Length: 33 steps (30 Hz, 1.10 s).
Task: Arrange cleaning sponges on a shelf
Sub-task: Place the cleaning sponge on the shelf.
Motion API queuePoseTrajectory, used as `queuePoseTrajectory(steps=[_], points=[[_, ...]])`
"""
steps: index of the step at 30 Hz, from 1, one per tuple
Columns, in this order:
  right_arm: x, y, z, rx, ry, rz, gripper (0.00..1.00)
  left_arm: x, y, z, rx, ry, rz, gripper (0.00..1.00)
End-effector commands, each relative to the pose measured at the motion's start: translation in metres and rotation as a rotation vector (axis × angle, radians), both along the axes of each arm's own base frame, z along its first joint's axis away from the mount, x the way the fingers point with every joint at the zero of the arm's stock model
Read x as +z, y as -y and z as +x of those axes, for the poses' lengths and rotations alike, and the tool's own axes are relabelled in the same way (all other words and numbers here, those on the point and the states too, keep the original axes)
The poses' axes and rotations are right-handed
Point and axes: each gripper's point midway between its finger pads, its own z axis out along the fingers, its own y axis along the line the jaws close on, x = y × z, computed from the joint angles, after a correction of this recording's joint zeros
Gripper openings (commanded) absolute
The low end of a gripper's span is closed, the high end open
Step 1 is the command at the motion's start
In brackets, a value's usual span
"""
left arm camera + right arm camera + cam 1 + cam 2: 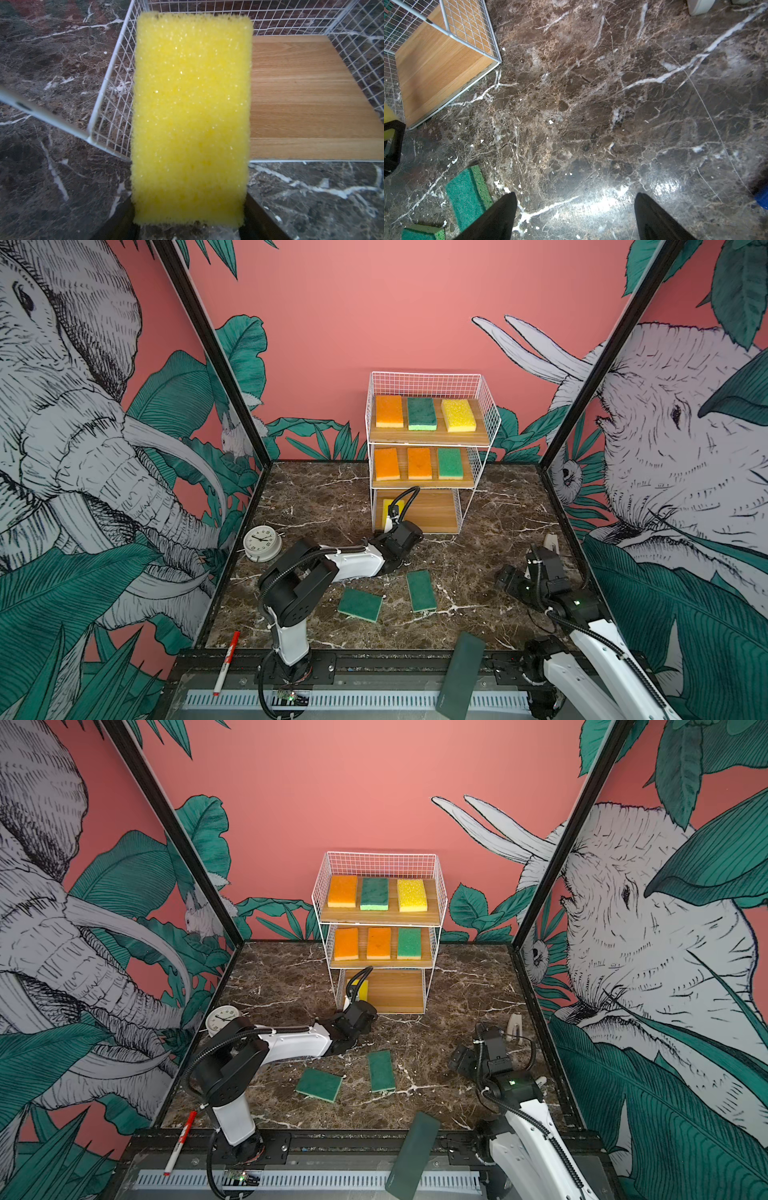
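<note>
My left gripper (390,517) clamped on yellow sponge (191,116), at left end of shelf (428,438) bottom board, my right gripper (575,196) spread apart, near right

1. In both top views I see only a sliver of the yellow sponge (386,507) behind the wrist cable (409,495).
2. The right wrist view's edge cuts one green sponge (422,232) and a blue thing (761,197) I can't identify.
3. My left arm (291,1042) covers part of the clock (219,1019).
</note>
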Motion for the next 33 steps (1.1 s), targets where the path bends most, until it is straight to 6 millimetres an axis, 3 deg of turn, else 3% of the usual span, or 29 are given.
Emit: queuePoseTrajectory(steps=[1, 10, 24, 33], points=[[0.000, 0.002, 0.001, -0.007, 0.014, -0.012, 0.91, 0.008, -0.004, 0.011, 0.045, 0.039, -0.012, 0.69], [0.000, 0.003, 0.000, -0.002, 0.010, -0.021, 0.92, 0.006, -0.018, 0.021, 0.101, 0.051, 0.007, 0.69], [0.005, 0.004, 0.000, -0.002, 0.013, -0.030, 0.92, 0.002, -0.005, 0.037, 0.101, 0.047, 0.031, 0.70], [0.007, 0.005, -0.001, 0.001, 0.014, -0.033, 0.92, -0.008, -0.009, 0.039, 0.141, 0.027, 0.025, 0.70]])
